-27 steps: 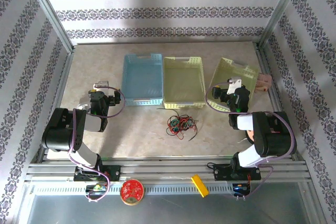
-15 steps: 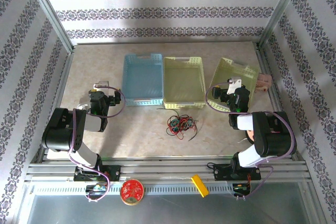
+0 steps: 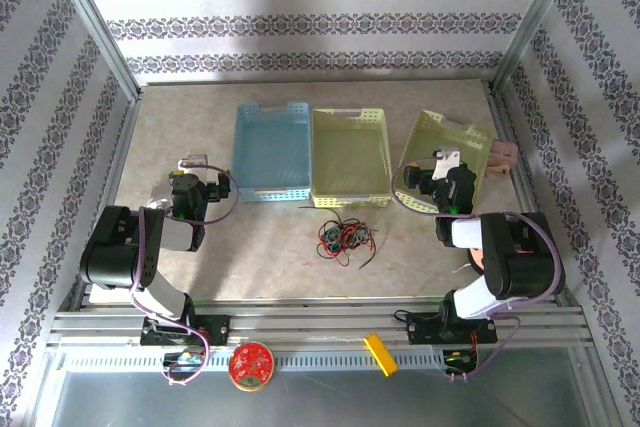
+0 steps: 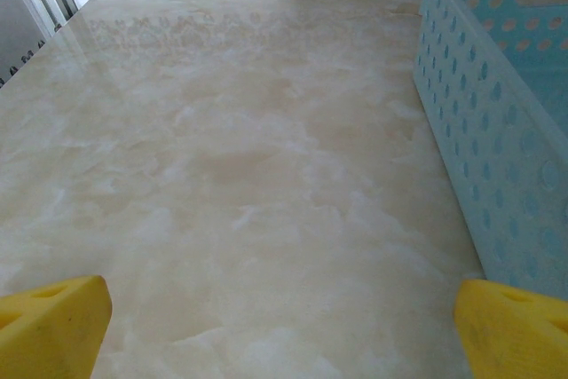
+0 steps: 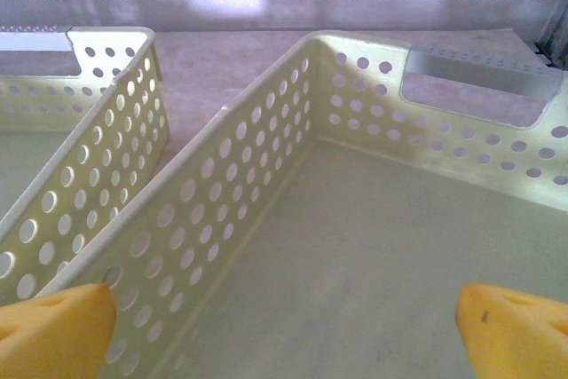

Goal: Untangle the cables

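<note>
Cables [image 3: 345, 239] lie clumped on the tabletop [image 3: 270, 247], centre of the top view. Left gripper [image 4: 282, 324] stands wide, empty, beside the blue basket [image 4: 497, 130]. Right gripper [image 5: 284, 326] stands wide, empty, over a yellow basket [image 5: 355, 246].

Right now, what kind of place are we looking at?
Probably a robot lab bench: a table boxed in by patterned walls, a left arm and right arm bolted to a metal rail, plus a blue basket and tangled cables.

cables [image 3: 345, 239] | red, green, black thin strands | tangled loose clump | lying on table, near middle basket
</note>
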Robot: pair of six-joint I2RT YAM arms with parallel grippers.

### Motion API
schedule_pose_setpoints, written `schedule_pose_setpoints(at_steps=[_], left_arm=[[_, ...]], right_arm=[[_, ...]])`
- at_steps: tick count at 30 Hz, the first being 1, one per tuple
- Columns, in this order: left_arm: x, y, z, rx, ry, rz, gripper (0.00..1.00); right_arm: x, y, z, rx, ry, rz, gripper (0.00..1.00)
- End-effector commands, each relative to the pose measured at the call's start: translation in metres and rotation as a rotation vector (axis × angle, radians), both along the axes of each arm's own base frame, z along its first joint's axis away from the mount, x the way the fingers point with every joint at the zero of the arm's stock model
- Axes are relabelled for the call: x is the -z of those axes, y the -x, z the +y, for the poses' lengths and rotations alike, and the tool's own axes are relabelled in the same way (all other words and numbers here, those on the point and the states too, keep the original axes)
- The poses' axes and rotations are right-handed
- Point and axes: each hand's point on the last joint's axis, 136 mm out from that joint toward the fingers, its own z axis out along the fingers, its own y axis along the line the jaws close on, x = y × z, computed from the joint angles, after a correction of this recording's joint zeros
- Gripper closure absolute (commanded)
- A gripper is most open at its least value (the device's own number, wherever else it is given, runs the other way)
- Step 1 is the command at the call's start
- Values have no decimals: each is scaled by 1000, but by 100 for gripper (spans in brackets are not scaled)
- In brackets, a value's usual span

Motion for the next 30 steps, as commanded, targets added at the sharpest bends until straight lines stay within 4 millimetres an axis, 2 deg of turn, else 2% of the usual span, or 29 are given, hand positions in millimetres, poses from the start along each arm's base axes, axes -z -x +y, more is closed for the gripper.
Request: schedule_pose_setpoints(at_steps=[1, 4, 7, 8, 10, 12, 13, 16, 17, 19, 21, 23, 26, 27, 30], left_arm=[[-9, -6, -4, 25, 6, -26, 1], [-9, -7, -3, 25, 12, -26, 1], [-28, -5, 6, -33, 0, -12, 1], [-38, -2, 17, -108, -10, -7, 1], [-56, 7, 36, -236, -24, -19, 1], [-76, 20, 52, -360, -26, -85, 1], [-81, 24, 52, -364, -15, -94, 1], [-87, 34, 45, -370, 49, -50, 1], [-88, 36, 33, -344, 65, -28, 1], [-86, 42, -3, -259, 68, 18, 1], [-84, 52, -60, -104, 45, 59, 1], [-78, 68, -120, 77, 64, 93, 1], [-62, 98, -207, 405, 177, 188, 1], [-57, 109, -230, 493, 199, 227, 1], [-43, 133, -276, 670, 243, 339, 1]], right_arm=[[-5, -3, 0, -7, -21, -13, 2], [-4, -2, 0, -9, -17, -6, 2], [-19, -6, -3, 14, -28, -11, 2], [-26, -5, -6, 34, -34, 34, 2], [-39, 2, -19, 139, -89, 138, 12], [-55, 15, -20, 214, -107, 152, 19], [-63, 22, -16, 231, -94, 142, 20], [-89, 46, 28, 112, -65, 148, 20], [-91, 57, 51, 23, -58, 184, 20], [-87, 82, 94, -138, -41, 286, 21], [-71, 116, 139, -333, -29, 436, 22], [-51, 148, 168, -465, -37, 582, 27], [-28, 183, 192, -566, -33, 729, 38], [-21, 190, 196, -585, -31, 765, 41], [-6, 202, 206, -630, -26, 839, 48]])
